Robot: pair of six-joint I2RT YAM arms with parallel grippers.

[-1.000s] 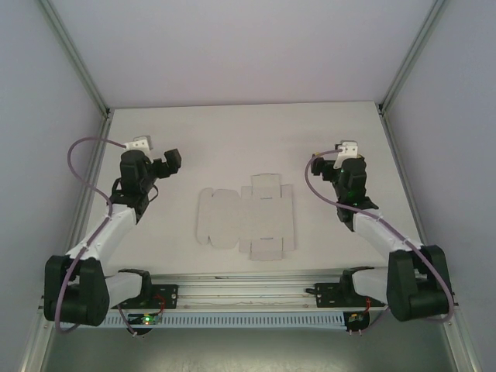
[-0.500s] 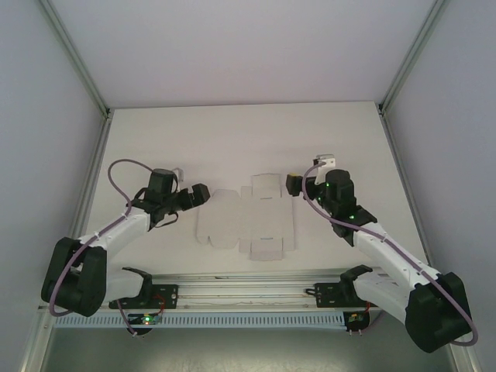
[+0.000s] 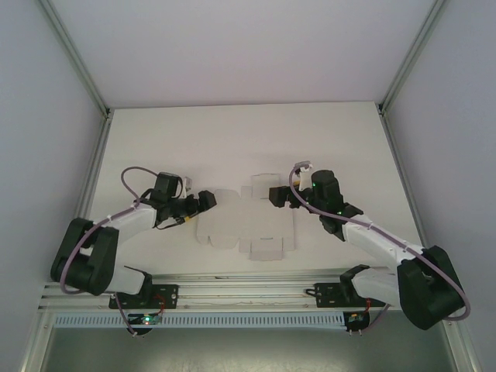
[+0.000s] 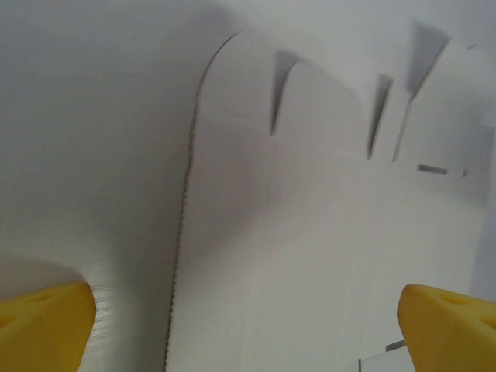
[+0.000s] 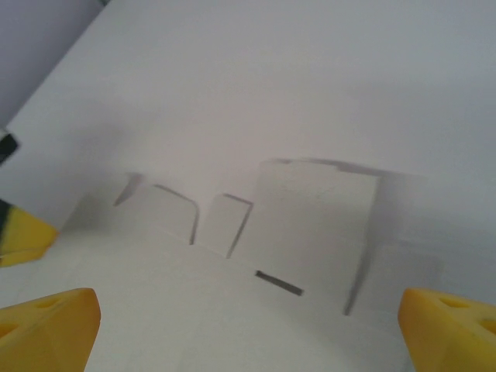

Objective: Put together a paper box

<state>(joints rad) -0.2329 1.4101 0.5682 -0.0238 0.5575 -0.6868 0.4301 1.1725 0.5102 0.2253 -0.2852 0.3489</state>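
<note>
The box (image 3: 244,225) lies flat on the counter (image 3: 232,139), long axis left-right. Both jaws gape wide: left end effector (image 3: 208,199) at its left edge, right end effector (image 3: 276,194) over its far-right flaps.

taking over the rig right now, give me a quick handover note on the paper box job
left gripper: open, holding nothing, at the left edge of the paper box.
right gripper: open, holding nothing, over the far right part of the card.
paper box: a flat unfolded cutout in the middle of the table.
Done: nothing folded; both arms are at the card.
Left: fold the panels up and tuck in the tabbed flaps.
</note>
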